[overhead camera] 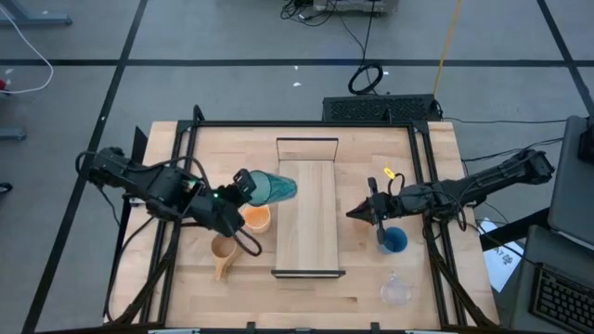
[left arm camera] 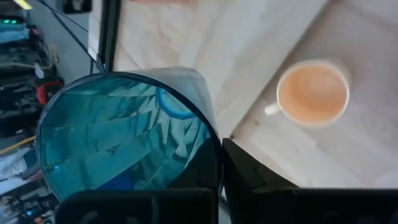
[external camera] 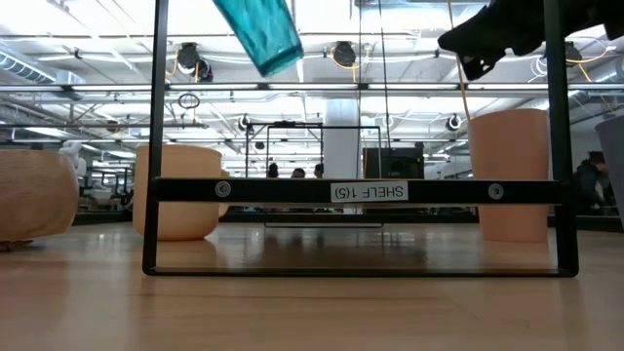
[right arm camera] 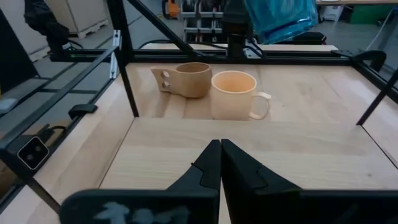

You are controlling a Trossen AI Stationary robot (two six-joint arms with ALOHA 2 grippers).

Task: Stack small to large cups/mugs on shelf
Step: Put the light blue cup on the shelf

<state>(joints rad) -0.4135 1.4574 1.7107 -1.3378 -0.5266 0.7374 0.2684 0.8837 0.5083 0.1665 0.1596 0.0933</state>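
My left gripper is shut on the tall teal tumbler, which is held in the air over the left edge of the light-wood shelf. The orange mug with a pale handle and the tan handled mug stand on the table left of the shelf. My right gripper is shut and empty, hovering just right of the shelf. The blue cup and the tiny clear glass stand right of the shelf. An orange cup shows in the low view. My left gripper holds the teal tumbler near its open end, coming at a downward slant from the table's left. One finger lies against the outside of the wall; the other is inside the tumbler. The tumbler is lifted clear and tilted, its base pointing toward the shelf.
Dark frame rails run along both sides of the table, and dark rails stand at the shelf's short ends. The shelf board between them is bare. The orange mug also shows in the left wrist view.
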